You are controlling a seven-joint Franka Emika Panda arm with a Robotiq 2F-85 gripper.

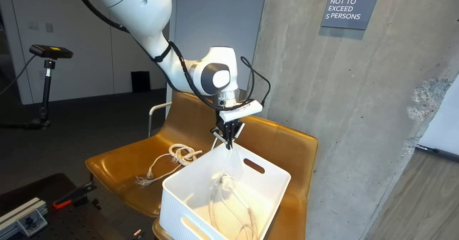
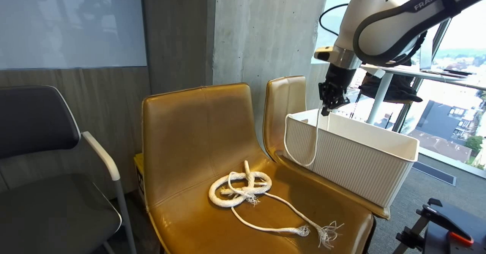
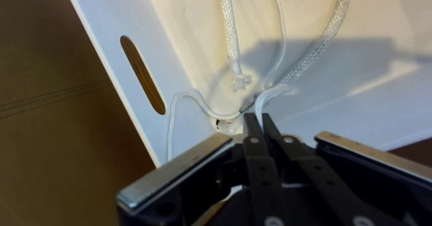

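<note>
Taking in the wall (image 1: pixel 358 100) at the right of the frame in an exterior view. Swinging over to the arm (image 1: pixel 143 21), angled down from the upper left there. Across to a tan chair (image 2: pixel 197 132), middle of the frame in an exterior view, with a grey chair (image 2: pixel 36 121) at the left edge. On to the box (image 2: pixel 353 163), white and ribbed, right of centre there, sitting on another tan chair (image 2: pixel 285 94). Catching a knotted rope (image 2: pixel 248 188) next, heaped on the middle chair, lower middle of the frame, with frayed ends out to the right. Dropping inside the box by the wrist view, spotting a thick rope (image 3: pixel 315 51) slanting from the upper right and a second strand (image 3: pixel 231 26), frayed just above centre. And now to the tool (image 3: pixel 260 116), lower middle in the wrist view, close by the box's rim in both exterior views. Pressed together at the tips, and pinching the cord (image 3: pixel 260 103)! Arcing up just right of centre in the wrist view, sagging in a loop (image 2: pixel 306 165) outside the box in an exterior view.
</note>
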